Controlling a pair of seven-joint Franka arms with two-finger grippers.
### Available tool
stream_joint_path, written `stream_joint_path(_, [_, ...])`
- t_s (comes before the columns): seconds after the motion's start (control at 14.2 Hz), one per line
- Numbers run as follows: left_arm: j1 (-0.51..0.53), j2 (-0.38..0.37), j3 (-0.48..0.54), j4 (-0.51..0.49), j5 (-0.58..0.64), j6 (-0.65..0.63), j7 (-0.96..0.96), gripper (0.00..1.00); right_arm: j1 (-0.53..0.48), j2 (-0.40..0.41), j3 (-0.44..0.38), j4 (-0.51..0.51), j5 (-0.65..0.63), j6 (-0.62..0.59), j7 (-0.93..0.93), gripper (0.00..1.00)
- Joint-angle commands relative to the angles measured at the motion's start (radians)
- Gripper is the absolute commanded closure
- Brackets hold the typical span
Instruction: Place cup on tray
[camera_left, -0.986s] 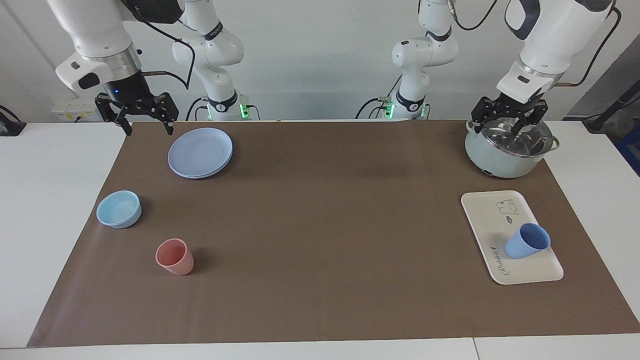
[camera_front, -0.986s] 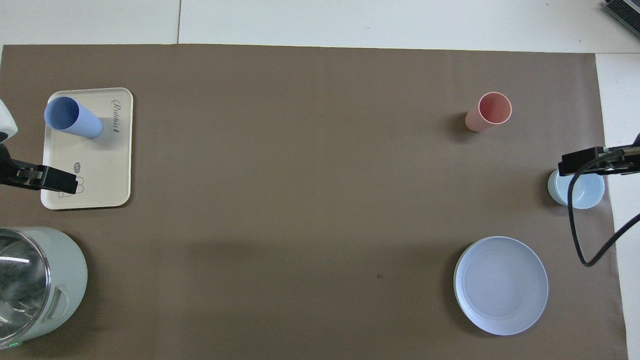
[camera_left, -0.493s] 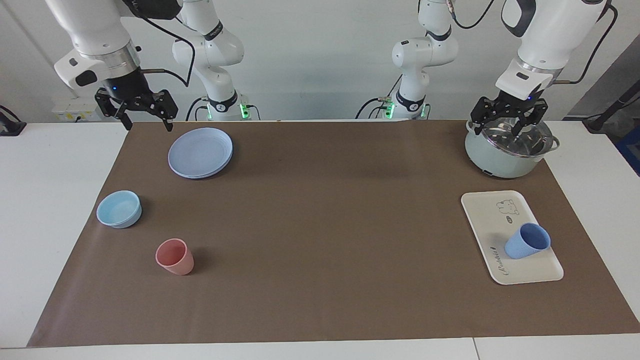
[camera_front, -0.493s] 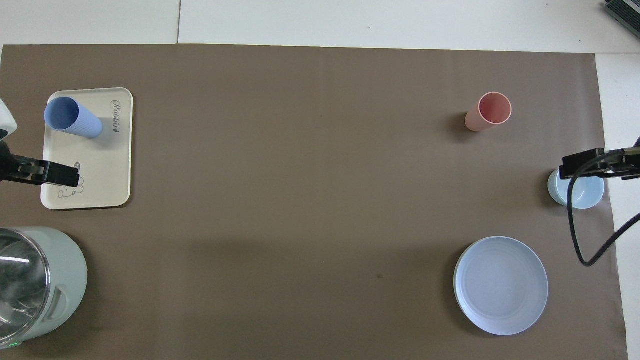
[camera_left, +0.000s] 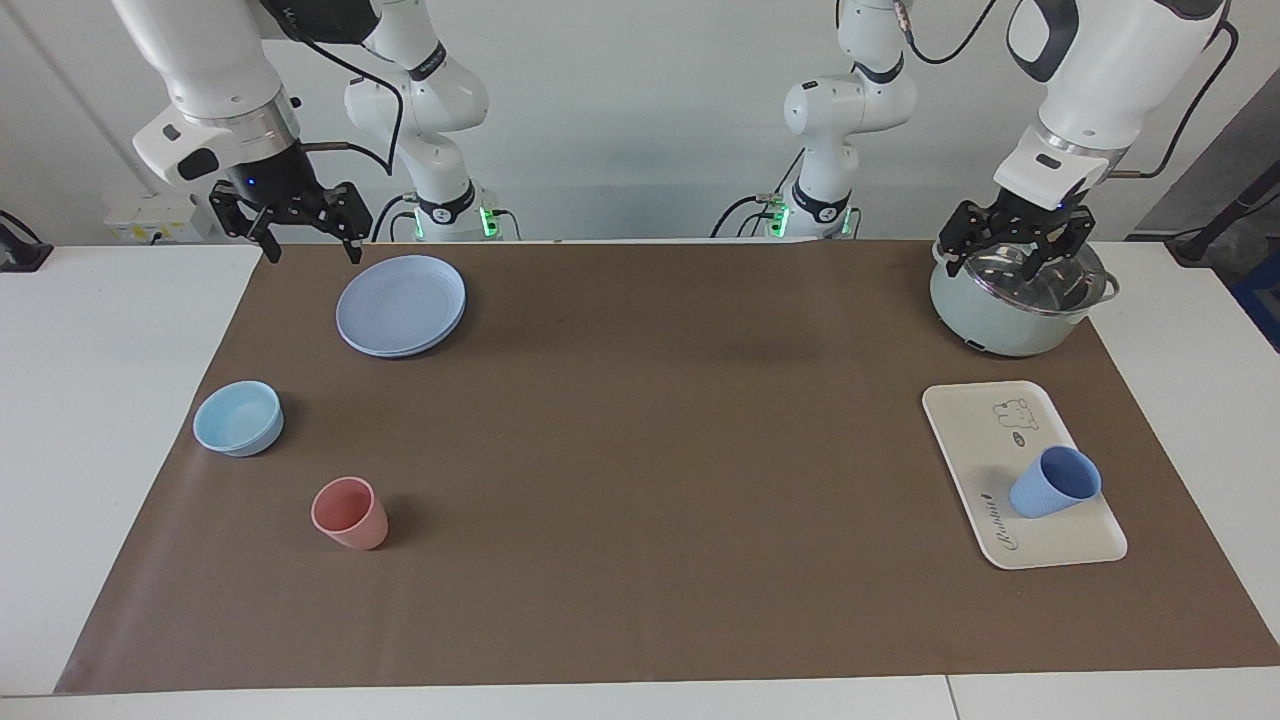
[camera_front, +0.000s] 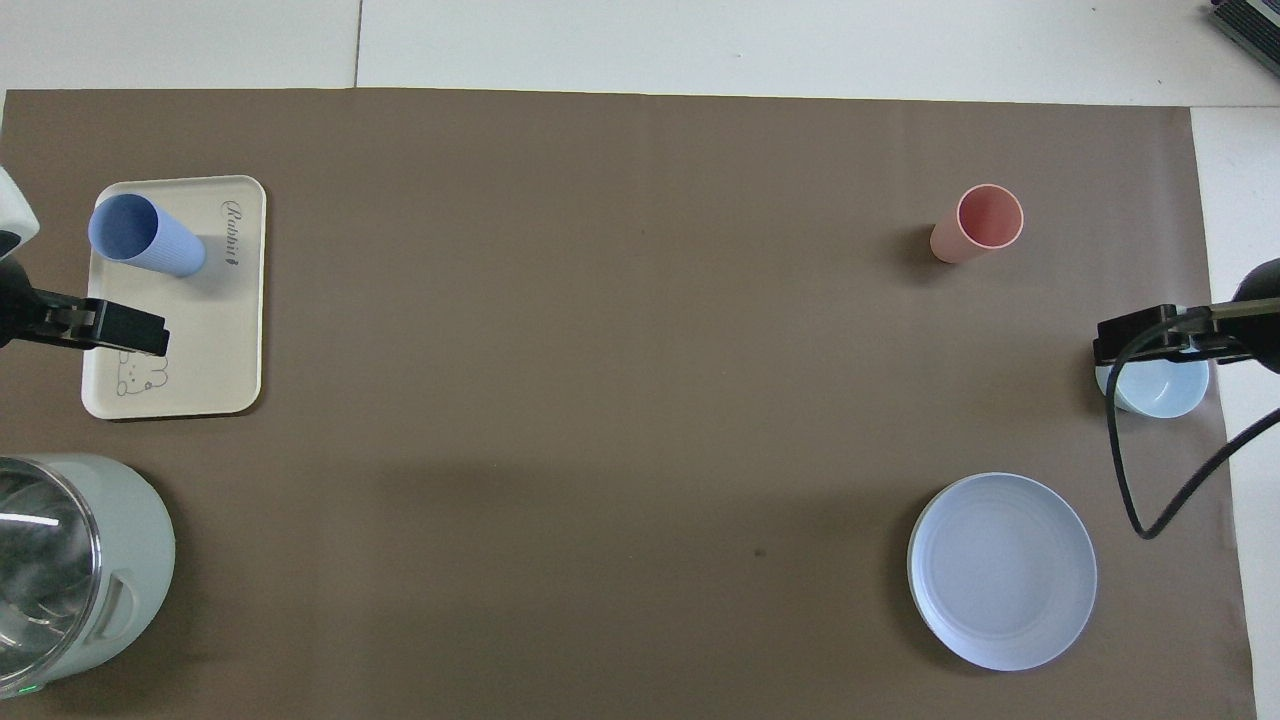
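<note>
Spreading over most of the table: a brown mat (camera_left: 640, 450), carrying everything else.

Sitting at the mat's corner nearest the left arm's base: a pale green pot (camera_left: 1000, 322) under a glass lid.

Lying farther from the robots than the pot, at the same left arm's end: the tray (camera_left: 975, 430), flat and cream-white, showing its bear drawing at the end nearer the robots and its lettering at the farther end.

Resting near the right arm's base: a round blue-lilac plate (camera_left: 400, 305). Sitting farther out, toward the right arm's end: a light-blue bowl (camera_left: 238, 418). Standing farther out again, apart from the bowl: a pink cup (camera_left: 348, 513), mouth up.

Standing on the tray, at its end farther from the robots, beside the lettering: the cup (camera_left: 1052, 483), mouth up, touched by neither gripper.

Hanging high over the mat by the tray with fingers spread apart, carrying nothing: the left gripper (camera_left: 1010, 260).

Hanging high over the mat by the bowl, fingers likewise spread and empty: the right gripper (camera_left: 312, 250).
</note>
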Motion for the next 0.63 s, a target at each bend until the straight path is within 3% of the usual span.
stream_joint_path(0.0, [-0.011,0.041,0.008,0.05,-0.014,-0.025,-0.015,0.0,-0.007,-0.022,0.002,-0.029,-0.001,0.013,-0.002,0.0])
stream_joint_path(0.56, [-0.021,0.01,0.008,0.049,-0.034,-0.042,-0.02,0.0,-0.011,-0.02,-0.003,-0.025,-0.015,0.002,-0.063,0.0])
